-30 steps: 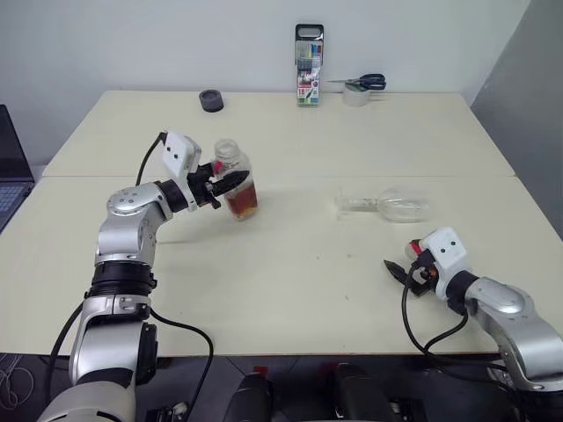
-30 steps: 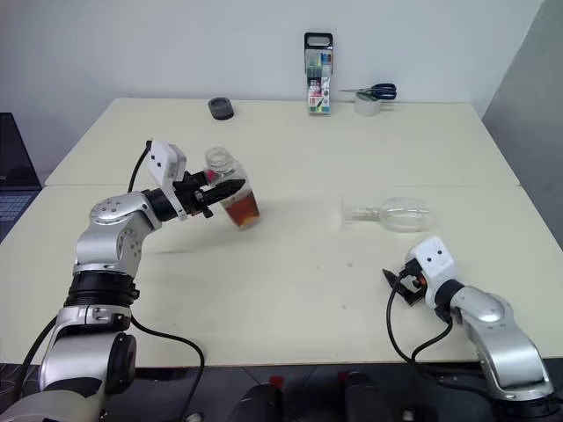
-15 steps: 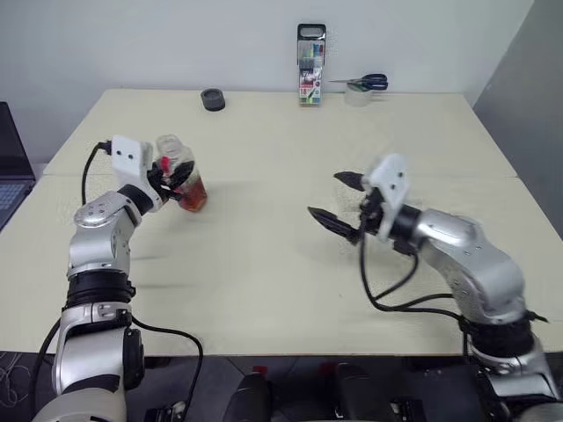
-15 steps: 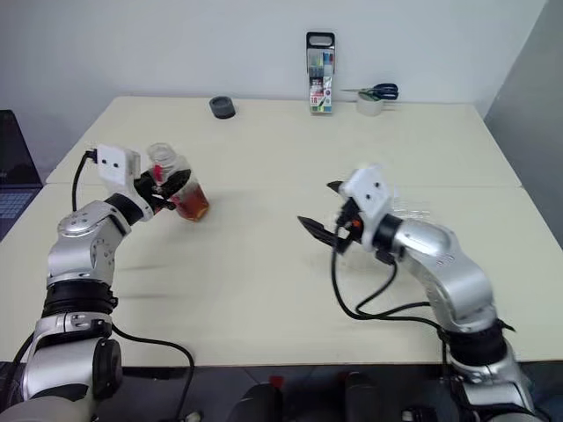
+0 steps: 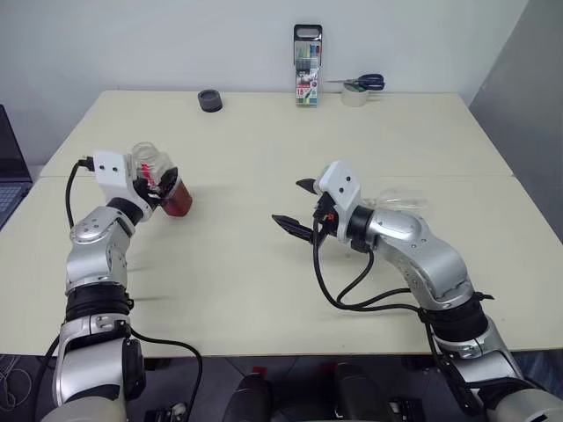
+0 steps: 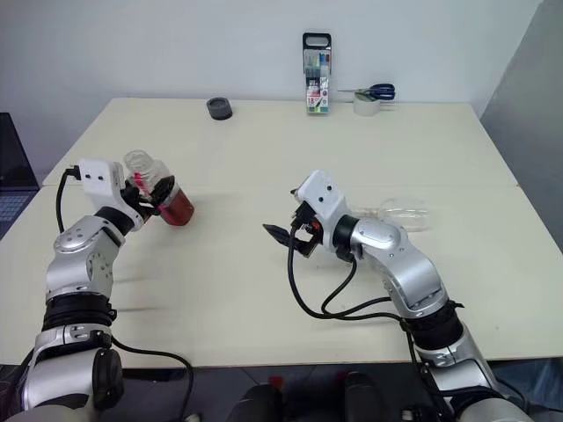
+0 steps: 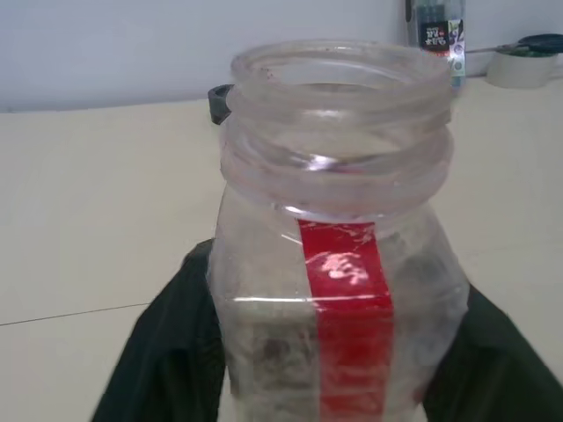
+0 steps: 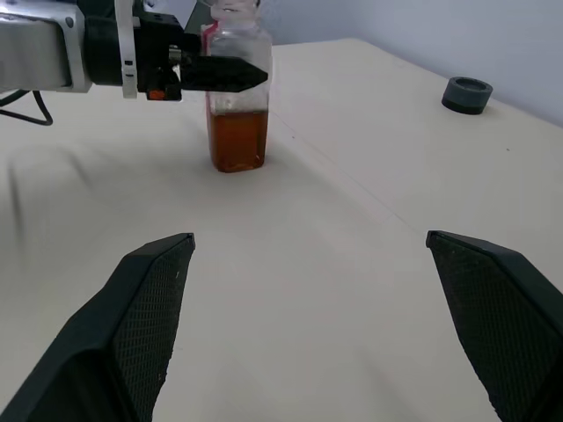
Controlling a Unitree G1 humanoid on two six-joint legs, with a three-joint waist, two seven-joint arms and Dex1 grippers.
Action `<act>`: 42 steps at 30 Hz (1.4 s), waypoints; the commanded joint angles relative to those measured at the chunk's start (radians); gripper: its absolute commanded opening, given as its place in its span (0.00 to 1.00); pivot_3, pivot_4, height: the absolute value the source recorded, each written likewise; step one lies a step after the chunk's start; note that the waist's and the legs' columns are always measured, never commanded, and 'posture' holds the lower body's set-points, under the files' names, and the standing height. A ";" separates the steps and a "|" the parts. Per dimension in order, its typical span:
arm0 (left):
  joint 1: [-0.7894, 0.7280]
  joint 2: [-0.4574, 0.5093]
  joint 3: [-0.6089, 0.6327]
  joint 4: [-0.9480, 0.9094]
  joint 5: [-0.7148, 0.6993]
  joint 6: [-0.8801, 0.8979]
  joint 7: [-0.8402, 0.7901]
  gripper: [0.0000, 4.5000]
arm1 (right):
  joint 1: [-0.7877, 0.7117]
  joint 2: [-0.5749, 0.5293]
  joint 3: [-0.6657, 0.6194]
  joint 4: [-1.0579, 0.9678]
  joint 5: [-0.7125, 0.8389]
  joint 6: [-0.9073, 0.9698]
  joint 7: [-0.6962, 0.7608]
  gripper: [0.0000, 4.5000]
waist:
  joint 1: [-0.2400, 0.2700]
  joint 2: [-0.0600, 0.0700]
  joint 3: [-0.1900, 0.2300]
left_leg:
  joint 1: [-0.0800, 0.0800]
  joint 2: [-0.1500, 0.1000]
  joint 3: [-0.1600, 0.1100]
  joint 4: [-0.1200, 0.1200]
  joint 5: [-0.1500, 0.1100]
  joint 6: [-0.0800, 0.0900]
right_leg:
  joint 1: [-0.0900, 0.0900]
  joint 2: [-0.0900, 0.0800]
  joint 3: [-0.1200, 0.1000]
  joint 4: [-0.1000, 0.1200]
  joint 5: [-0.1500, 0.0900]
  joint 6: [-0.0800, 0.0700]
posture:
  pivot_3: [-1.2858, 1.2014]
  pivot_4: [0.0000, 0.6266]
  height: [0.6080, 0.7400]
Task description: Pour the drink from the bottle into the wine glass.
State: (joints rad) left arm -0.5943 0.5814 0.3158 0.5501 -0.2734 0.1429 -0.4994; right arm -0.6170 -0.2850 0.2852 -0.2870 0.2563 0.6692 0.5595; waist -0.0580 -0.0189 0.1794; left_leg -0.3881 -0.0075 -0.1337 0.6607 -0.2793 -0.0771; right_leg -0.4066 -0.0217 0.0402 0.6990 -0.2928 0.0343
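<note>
Clear bottle (image 8: 236,92) with red label strip, reddish-brown drink (image 8: 237,139); black fingers (image 8: 230,74).

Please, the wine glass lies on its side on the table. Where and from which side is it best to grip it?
Probably the stem of the wine glass, from above, jaws across it. Lying on its side, its rounded bowl would likely slip. The right gripper is open nearby.

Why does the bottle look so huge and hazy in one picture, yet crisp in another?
Left wrist view: the bottle sits right against the lens, so it looms soft, its rim catching glare. Right wrist view: it stands farther off and sharp, and the right pincer's fingers are crisp in the foreground.
</note>
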 commanded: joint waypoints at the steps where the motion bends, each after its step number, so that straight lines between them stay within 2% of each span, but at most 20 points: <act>1: 0.010 -0.001 0.014 0.001 -0.003 -0.020 0.010 0.88 | -0.020 0.012 0.001 -0.036 -0.002 -0.014 0.004 1.00 | 0.000 0.000 0.000 | 0.000 0.000 0.000 0.000 0.000 0.000 | 0.000 0.000 0.000 0.000 0.000 0.000 | 0.52 0.24 1.00; 3: 0.014 -0.002 0.012 0.002 -0.002 -0.024 0.008 1.00 | -0.019 0.014 0.001 -0.038 -0.003 -0.012 0.004 1.00 | 0.000 0.000 0.000 | -0.001 0.000 -0.001 0.000 0.000 0.000 | 0.000 0.000 -0.001 0.000 0.000 0.000 | 0.52 0.24 1.00; 10: 0.047 -0.007 -0.010 0.018 0.045 -0.093 0.023 1.00 | 0.005 0.010 0.015 -0.043 -0.017 -0.025 0.005 1.00 | 0.001 0.000 0.000 | -0.001 0.000 -0.001 0.000 0.000 0.000 | 0.000 0.000 -0.001 0.000 0.000 0.000 | 0.52 0.24 1.00; 16: 0.140 -0.026 -0.026 -0.025 0.092 -0.166 0.078 1.00 | 0.103 -0.073 0.075 -0.041 -0.146 -0.158 0.001 1.00 | 0.001 0.000 0.000 | -0.001 0.000 0.000 0.000 0.000 0.000 | 0.000 -0.001 0.000 -0.001 0.000 0.000 | 0.52 0.24 1.00; 21: 0.253 -0.043 -0.009 -0.136 0.079 -0.140 0.113 1.00 | 0.181 -0.085 0.053 -0.111 -0.142 -0.136 0.000 1.00 | 0.002 0.000 0.000 | -0.001 0.000 -0.001 0.000 -0.001 0.002 | 0.000 0.000 0.000 0.000 0.000 0.000 | 0.52 0.24 1.00; 24: 0.349 -0.043 -0.026 -0.254 0.081 -0.136 0.095 1.00 | 0.244 -0.088 0.007 -0.190 -0.080 -0.058 0.012 1.00 | 0.002 0.000 0.000 | -0.001 0.000 0.000 -0.001 -0.001 0.002 | 0.000 -0.001 0.000 -0.001 0.000 0.000 | 0.52 0.24 1.00; 26: 0.449 -0.039 -0.052 -0.383 0.082 -0.153 0.052 1.00 | 0.300 -0.063 -0.076 -0.257 -0.011 0.042 -0.026 1.00 | 0.004 0.000 0.000 | -0.001 0.001 -0.001 -0.001 -0.002 0.002 | 0.000 -0.001 0.000 -0.001 0.000 0.000 | 0.52 0.24 1.00; 29: 0.564 -0.041 -0.088 -0.537 0.046 -0.127 -0.023 1.00 | 0.352 -0.003 -0.223 -0.312 0.077 0.201 -0.111 1.00 | 0.010 0.000 0.000 | -0.001 0.002 -0.001 -0.001 -0.002 0.002 | 0.000 -0.002 0.000 -0.001 0.000 0.000 | 0.52 0.24 1.00; 31: 0.590 -0.036 -0.138 -0.608 0.018 -0.111 -0.100 1.00 | 0.368 0.108 -0.365 -0.321 0.145 0.336 -0.220 1.00 | 0.016 0.000 0.000 | 0.000 0.001 -0.001 -0.001 -0.002 0.002 | 0.001 -0.002 0.000 -0.001 0.000 0.000 | 0.52 0.24 1.00; 38: 0.394 0.000 -0.249 -0.626 -0.073 -0.008 -0.326 1.00 | 0.252 0.542 -0.691 -0.209 0.258 0.542 -0.571 1.00 | 0.024 0.001 0.000 | 0.003 0.002 0.001 -0.001 -0.002 0.002 | 0.002 0.003 0.001 0.001 0.000 0.000 | 0.52 0.24 1.00; 42: 0.308 0.034 -0.281 -0.582 -0.085 -0.005 -0.447 1.00 | 0.185 0.652 -0.791 -0.116 0.368 0.486 -0.709 1.00 | 0.014 0.001 -0.001 | 0.005 0.001 0.003 -0.006 -0.002 0.003 | 0.002 0.002 0.002 -0.001 0.000 0.000 | 0.52 0.24 1.00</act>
State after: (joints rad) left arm -0.2695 0.5988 0.0455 -0.0364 -0.3405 0.1444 -0.8931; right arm -0.3711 0.1626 -0.4295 -0.4131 0.5598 1.1999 -0.0944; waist -0.0444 -0.0174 0.1786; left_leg -0.3827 -0.0068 -0.1286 0.6523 -0.2809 -0.0745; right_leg -0.4050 -0.0206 0.0440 0.6976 -0.2928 0.0343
